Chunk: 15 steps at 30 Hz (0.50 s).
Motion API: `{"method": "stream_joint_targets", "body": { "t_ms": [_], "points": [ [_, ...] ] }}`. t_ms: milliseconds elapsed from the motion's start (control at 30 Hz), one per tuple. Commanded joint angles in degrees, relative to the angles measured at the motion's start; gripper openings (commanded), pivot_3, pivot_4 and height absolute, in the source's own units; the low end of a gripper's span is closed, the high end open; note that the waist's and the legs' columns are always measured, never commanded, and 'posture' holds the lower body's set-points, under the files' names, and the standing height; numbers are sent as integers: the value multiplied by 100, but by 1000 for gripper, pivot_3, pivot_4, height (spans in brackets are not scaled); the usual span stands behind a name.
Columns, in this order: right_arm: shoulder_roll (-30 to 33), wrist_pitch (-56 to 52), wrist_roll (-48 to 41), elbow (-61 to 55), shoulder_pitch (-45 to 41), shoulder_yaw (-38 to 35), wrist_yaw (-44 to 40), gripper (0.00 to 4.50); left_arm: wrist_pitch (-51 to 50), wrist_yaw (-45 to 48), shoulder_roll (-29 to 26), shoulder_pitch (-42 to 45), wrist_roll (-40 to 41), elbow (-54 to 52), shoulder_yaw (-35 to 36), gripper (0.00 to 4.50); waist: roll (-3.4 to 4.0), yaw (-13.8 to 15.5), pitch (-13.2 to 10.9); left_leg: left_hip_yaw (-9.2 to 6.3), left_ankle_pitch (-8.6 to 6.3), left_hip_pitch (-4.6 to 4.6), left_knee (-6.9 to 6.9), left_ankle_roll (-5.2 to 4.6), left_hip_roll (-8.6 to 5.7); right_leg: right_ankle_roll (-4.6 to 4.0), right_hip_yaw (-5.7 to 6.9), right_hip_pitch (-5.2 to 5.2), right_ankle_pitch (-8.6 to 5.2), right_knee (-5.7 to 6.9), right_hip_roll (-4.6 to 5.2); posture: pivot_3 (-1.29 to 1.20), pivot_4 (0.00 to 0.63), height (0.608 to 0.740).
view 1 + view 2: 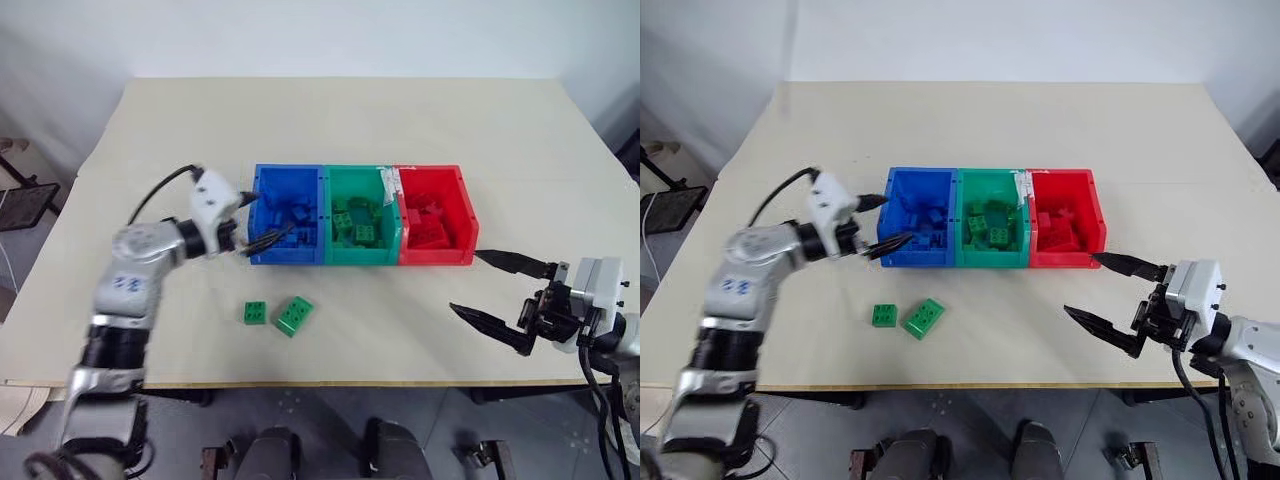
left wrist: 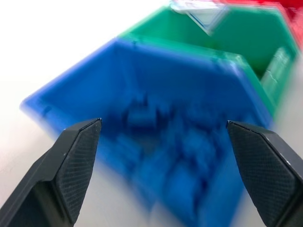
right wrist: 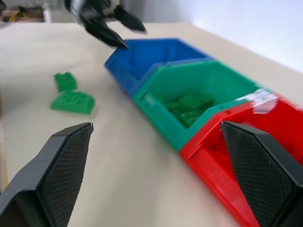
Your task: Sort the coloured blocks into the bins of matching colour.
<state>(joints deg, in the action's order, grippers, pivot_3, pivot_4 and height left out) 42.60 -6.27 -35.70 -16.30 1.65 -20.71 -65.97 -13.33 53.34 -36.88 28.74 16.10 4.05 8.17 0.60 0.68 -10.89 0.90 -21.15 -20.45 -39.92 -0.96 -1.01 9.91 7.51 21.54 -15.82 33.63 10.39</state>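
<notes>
Three joined open-topped plastic bins sit mid-table in a row: blue bin [image 1: 262,214], green bin [image 1: 362,176], red bin [image 1: 464,205]. Each holds studded plastic bricks of its own colour.

Two green studded bricks lie on the beige tabletop [image 1: 400,120] in front of the blue bin: a small square one [image 1: 255,312] and, just beside it, a longer one [image 1: 294,315].

Left gripper [image 1: 255,222] hovers at the blue bin's outer wall, fingers spread, holding nothing. Right gripper [image 1: 482,288] hangs near the red bin's front corner, fingers wide apart, empty.
</notes>
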Motion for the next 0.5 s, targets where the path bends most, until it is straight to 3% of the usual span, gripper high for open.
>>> {"method": "stream_joint_targets", "body": {
  "t_ms": [33,133,267,400,500],
  "points": [
    [118,239,87,174,-231,187,-360,4500,552,707,-516,-456,389,247,621,4477,0,48,0,-3,0,-1,-3,0,-3,0,1,-3,0,1,3,0,150,740],
    [191,417,292,364,-388,431,-667,4500,1180,1175,-992,-929,294,648,830,4477,0,82,0,-1,-1,-1,-6,-1,-6,0,0,-3,0,0,4,0,150,740],
    [183,411,319,623,-747,714,-866,4500,1405,1490,-1249,-1386,419,271,831,4477,-2,90,-1,-2,-3,-3,-6,-3,-7,0,1,-4,0,0,6,0,150,740],
    [200,399,349,704,-824,800,-916,4500,621,1726,-1359,-1794,606,-869,288,4477,-1,77,0,-7,-4,-5,-5,-1,-6,0,3,-3,0,2,6,0,150,740],
    [234,353,332,652,-705,747,-868,4500,-469,1191,-1322,-1946,701,-2059,-135,4477,-1,72,0,-6,-6,-5,-2,0,-5,0,2,-2,0,2,6,0,150,740]
  ]
}}
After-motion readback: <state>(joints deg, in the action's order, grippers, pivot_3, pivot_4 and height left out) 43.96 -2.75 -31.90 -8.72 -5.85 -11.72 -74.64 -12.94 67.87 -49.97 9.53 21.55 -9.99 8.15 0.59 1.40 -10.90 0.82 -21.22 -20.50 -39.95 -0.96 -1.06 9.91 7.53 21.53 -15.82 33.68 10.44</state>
